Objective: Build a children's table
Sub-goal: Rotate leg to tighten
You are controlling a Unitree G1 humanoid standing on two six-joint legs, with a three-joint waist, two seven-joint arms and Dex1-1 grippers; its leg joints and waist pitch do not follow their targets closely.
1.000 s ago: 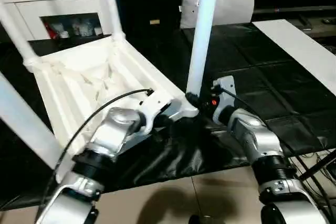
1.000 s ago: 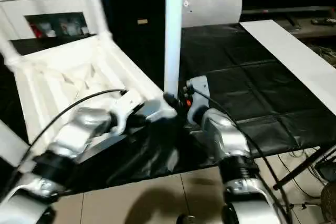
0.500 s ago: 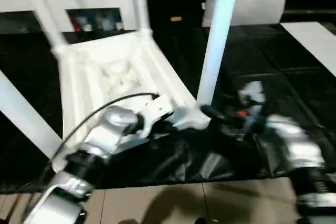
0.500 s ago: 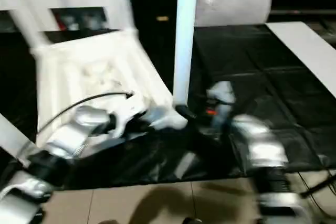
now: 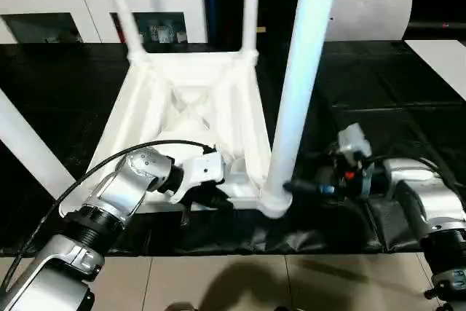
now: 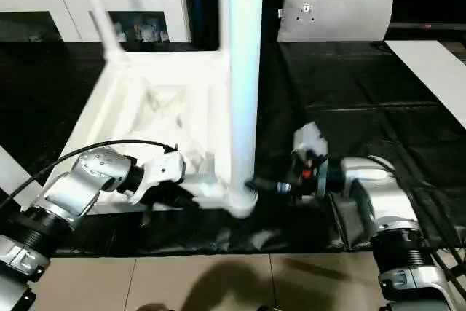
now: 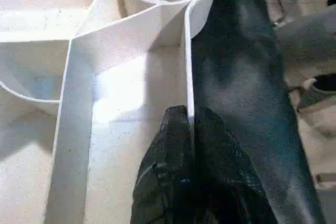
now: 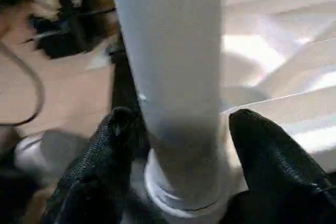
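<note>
Left gripper (image 7: 190, 129): the two black fingers are pressed together on the thin rim wall of the tabletop (image 5: 191, 111), at its near edge, close to the near-right corner socket (image 5: 273, 200).

Right gripper (image 8: 178, 140): the fingers (image 8: 107, 150) stand apart, one on each side of the near-right leg (image 5: 300, 85), just above the socket. Whether the pads touch the tube cannot be told.

The tabletop lies upside down on the black sheet (image 5: 378, 92), ribbed underside facing up. The near-right leg stands upright, seated in its socket. Two further legs (image 5: 124, 12) rise from the far corner sockets. A fourth white tube (image 5: 25, 151) slants at the left.

Beyond the sheet, a white cabinet (image 5: 164, 9) with glass doors holds small items too blurred to identify. A grey cushion (image 6: 335, 9) stands far right.
</note>
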